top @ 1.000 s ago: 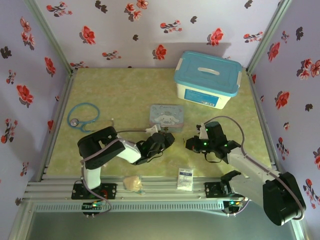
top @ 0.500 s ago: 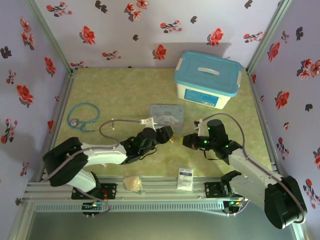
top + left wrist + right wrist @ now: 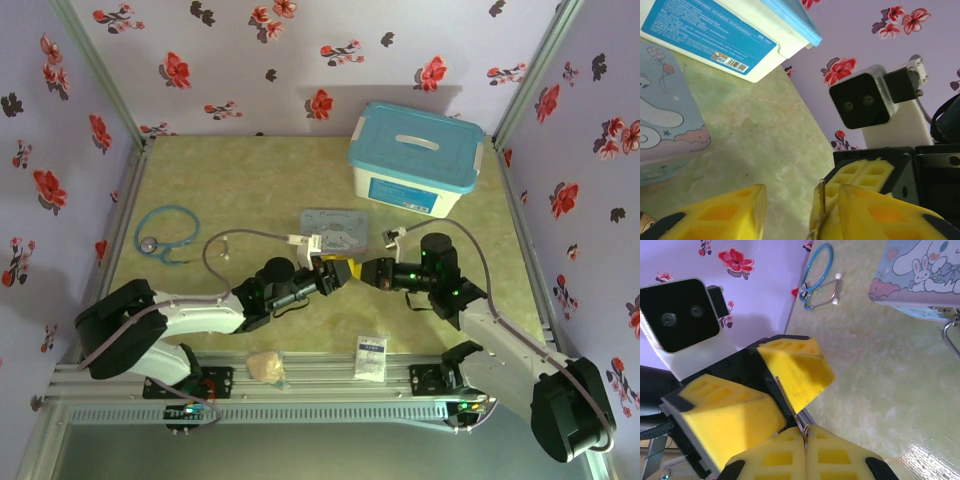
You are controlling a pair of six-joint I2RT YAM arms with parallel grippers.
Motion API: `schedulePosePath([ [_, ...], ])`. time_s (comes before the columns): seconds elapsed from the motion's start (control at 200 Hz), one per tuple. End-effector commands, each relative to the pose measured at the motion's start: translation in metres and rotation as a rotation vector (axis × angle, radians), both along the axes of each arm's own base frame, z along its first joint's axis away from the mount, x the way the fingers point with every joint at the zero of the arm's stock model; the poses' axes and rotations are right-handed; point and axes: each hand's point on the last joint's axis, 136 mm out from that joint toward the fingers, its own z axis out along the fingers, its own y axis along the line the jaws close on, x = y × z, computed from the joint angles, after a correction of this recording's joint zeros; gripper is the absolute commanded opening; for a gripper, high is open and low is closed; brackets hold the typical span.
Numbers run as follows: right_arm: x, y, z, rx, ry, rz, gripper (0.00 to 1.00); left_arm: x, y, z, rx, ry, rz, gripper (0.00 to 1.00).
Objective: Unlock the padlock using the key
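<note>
Hands meet tip to tip above the middle of the bench [image 3: 250, 180], a little toward its near edge from the cartoon tin [image 3: 335, 225]. The risk, as I judge it, lies in how little metal they share. The key [image 3: 799, 424] is a bare sliver. If the left hand [image 3: 800, 200] closes off-line, its soft pads could lever the key sideways out of the other grip. If the right hand [image 3: 804, 437] lets go before the left has a firm pinch, the key would likely drop flat on the bench, where it would be hard to pick up. The right hand is clamped fully shut, pinching the key by one end so that the rest juts into the gap of the left hand. The left hand stands partly open, its pads apart on either side of the sliver. The key lies close against one pad, though I cannot tell whether it touches. The padlock I cannot place with certainty: a thin metal loop [image 3: 945, 337] just beside the tin's near edge may be its shackle, apart from both hands.
</note>
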Motion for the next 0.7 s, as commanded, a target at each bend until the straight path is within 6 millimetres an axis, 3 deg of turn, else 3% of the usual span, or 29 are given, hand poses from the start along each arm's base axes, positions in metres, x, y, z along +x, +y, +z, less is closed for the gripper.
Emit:
schedulePosePath([
  [0.0,-0.007,0.008,0.017,0.037,-0.038,0.055,0.0,0.0,-0.006,0.012,-0.037,-0.048,-0.031,0.35],
  [0.085,-0.009,0.008,0.018,0.038,-0.041,0.057,0.0,0.0,-0.007,0.013,-0.043,-0.043,-0.033,0.3],
  [0.315,-0.009,0.009,0.016,0.03,-0.041,0.058,0.0,0.0,-0.009,0.013,-0.045,-0.043,-0.04,0.0],
  [0.505,-0.008,0.009,0.019,0.03,-0.031,0.051,0.04,0.0,-0.009,0.014,-0.057,-0.04,-0.039,0.0],
  [0.54,-0.008,0.009,0.021,0.033,-0.035,0.047,0.14,0.002,-0.005,0.017,-0.07,-0.037,-0.016,0.0],
  [0.565,-0.008,0.009,0.023,0.035,-0.042,0.044,0.3,0.004,-0.002,0.018,-0.083,-0.031,0.005,0.0],
  [0.59,-0.007,0.008,0.024,0.034,-0.05,0.036,0.55,0.006,0.002,0.019,-0.098,-0.021,0.03,0.0],
  [0.61,-0.006,0.007,0.023,0.029,-0.055,0.028,0.66,0.008,0.006,0.021,-0.116,-0.014,0.05,0.0],
  [0.645,-0.005,0.005,0.024,0.024,-0.067,0.009,0.74,0.013,0.013,0.024,-0.145,0.003,0.092,0.0],
  [0.695,0.0,0.002,0.026,0.032,-0.084,-0.029,0.76,0.018,0.021,0.025,-0.192,0.042,0.146,0.0],
])
